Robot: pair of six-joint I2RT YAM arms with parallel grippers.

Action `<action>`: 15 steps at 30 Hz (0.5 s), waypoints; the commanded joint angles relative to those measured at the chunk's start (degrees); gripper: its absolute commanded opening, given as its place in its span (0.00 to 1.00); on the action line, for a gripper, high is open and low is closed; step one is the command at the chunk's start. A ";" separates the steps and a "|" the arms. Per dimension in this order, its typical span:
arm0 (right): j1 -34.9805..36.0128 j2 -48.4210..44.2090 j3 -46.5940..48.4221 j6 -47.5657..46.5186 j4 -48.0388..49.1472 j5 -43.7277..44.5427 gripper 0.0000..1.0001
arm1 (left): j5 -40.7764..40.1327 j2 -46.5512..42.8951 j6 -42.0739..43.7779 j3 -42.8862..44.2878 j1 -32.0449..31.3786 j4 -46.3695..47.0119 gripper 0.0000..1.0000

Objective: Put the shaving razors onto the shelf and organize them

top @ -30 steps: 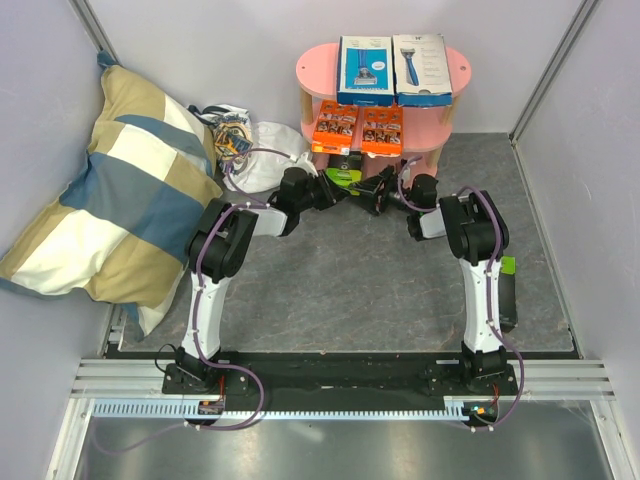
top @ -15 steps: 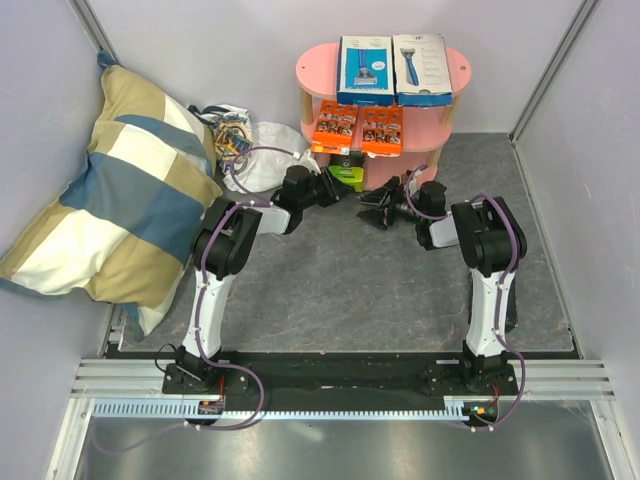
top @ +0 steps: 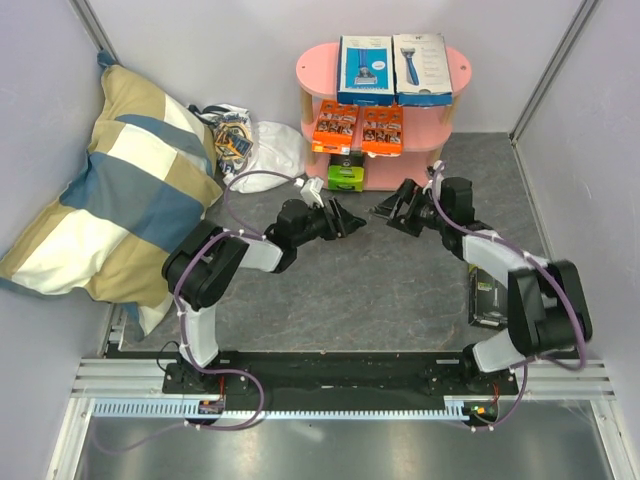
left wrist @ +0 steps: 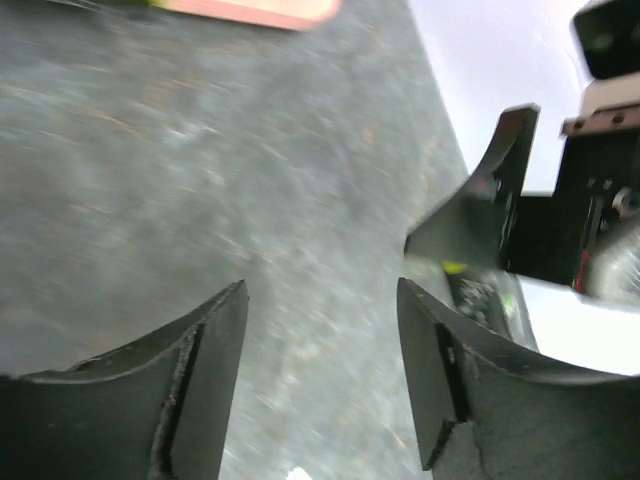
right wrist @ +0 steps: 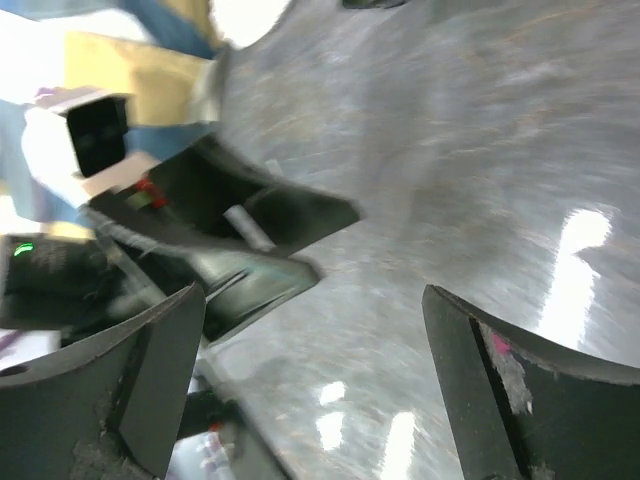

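The pink shelf [top: 455, 70] stands at the back. Its top board holds the blue box [top: 365, 70] and the white box [top: 421, 68]. Two orange cards [top: 336, 127] [top: 382, 130] lie on the middle board. The lime-green-and-black box [top: 346, 177] sits on the bottom board. The black box [top: 486, 298] lies on the table at the right, partly behind the right arm. My left gripper [top: 350, 221] [left wrist: 320, 290] is open and empty above the table in front of the shelf. My right gripper [top: 392, 211] [right wrist: 314, 295] is open and empty, facing the left one.
A large checked pillow [top: 120, 185] fills the left side. A white plastic bag [top: 255, 150] of small colourful items lies left of the shelf. Grey walls close in the back and sides. The grey table [top: 380, 290] runs between the arms.
Both grippers have drawn back from the shelf's bottom board towards me, leaving the lime-green-and-black box there. The right arm has swung out to the right.
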 commanded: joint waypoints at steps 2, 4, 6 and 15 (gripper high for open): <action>-0.50 -14.26 -2.16 -11.19 -21.60 17.02 0.98 | -1.19 -5.39 5.30 0.04 -4.99 -0.06 0.73; -0.68 -18.40 -1.90 -12.33 -24.52 22.21 0.98 | 0.56 -4.52 6.35 3.02 -7.71 -3.66 0.78; -1.29 -21.55 -0.84 -12.60 -29.62 27.29 0.98 | 3.36 -3.20 6.97 7.48 -9.30 -7.17 0.80; -8.05 -28.52 3.20 -14.35 -46.85 52.45 0.98 | 8.56 5.85 4.78 19.45 -16.60 -11.94 0.83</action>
